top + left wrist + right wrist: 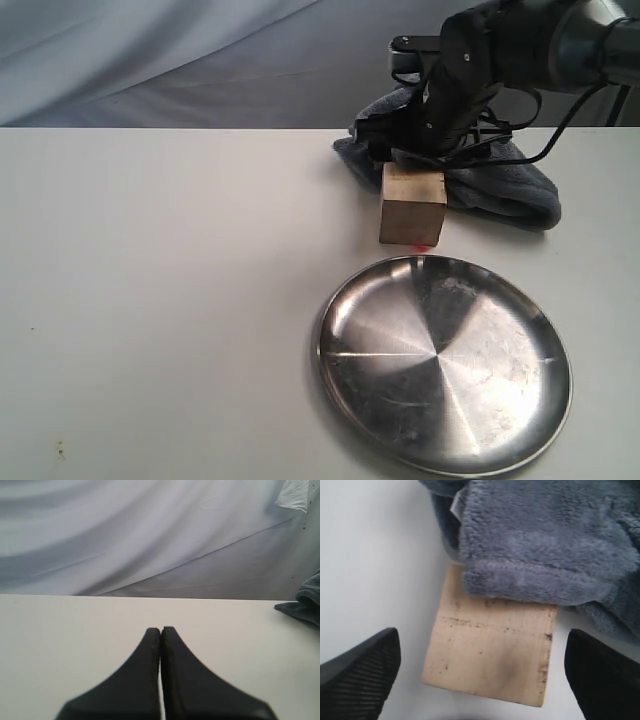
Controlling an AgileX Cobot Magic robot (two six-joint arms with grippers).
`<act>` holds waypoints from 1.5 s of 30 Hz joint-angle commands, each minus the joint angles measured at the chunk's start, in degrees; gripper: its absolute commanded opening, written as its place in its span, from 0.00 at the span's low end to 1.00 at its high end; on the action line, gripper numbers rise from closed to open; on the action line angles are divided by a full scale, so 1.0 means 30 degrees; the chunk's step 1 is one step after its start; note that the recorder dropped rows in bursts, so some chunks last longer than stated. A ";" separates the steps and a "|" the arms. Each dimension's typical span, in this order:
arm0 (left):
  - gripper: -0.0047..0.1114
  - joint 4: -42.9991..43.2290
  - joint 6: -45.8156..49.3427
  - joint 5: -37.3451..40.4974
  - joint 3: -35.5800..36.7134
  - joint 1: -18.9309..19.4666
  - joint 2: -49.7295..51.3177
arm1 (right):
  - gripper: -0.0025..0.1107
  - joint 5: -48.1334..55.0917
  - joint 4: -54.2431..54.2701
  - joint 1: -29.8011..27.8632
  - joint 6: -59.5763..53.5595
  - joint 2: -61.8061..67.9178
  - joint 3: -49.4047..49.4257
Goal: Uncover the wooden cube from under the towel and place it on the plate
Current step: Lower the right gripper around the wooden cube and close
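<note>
The wooden cube (pixel 412 205) stands on the white bench (pixel 150 300) between the towel (pixel 505 185) and the plate (pixel 445 362), near the plate's rim but not on it. In the right wrist view a fold of the grey towel (pixel 540 545) lies over one edge of the cube's top face (pixel 490 650), while the rest of the face is bare. The right gripper (pixel 481 652) hangs over the cube with its jaws spread wide, one black finger (pixel 365 675) on each side and neither touching the wood. The left gripper (pixel 161 632) is clenched, its two fingers pressed together over bare bench with nothing between them, well away from the towel's edge (pixel 305 602).
</note>
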 commanded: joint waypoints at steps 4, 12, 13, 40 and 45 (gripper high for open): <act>0.05 0.0012 -0.0035 -0.0078 0.0084 -0.0016 -0.0031 | 0.74 -0.0377 -0.1761 -0.0016 0.2685 0.0202 0.0099; 0.05 0.0012 -0.0035 -0.0078 0.0084 -0.0016 -0.0031 | 0.74 -0.1200 -0.3057 0.0325 0.4604 0.0669 0.0380; 0.05 0.0012 -0.0035 -0.0078 0.0084 -0.0016 -0.0031 | 0.74 -0.1404 -0.3008 0.0369 0.4604 0.0669 0.0480; 0.05 0.0012 -0.0035 -0.0078 0.0084 -0.0016 -0.0031 | 0.74 -0.4150 -0.3193 0.0446 0.4764 0.1595 0.2210; 0.05 0.0012 -0.0035 -0.0078 0.0084 -0.0016 -0.0031 | 0.73 -0.4113 -0.3332 0.0446 0.4764 0.1798 0.2210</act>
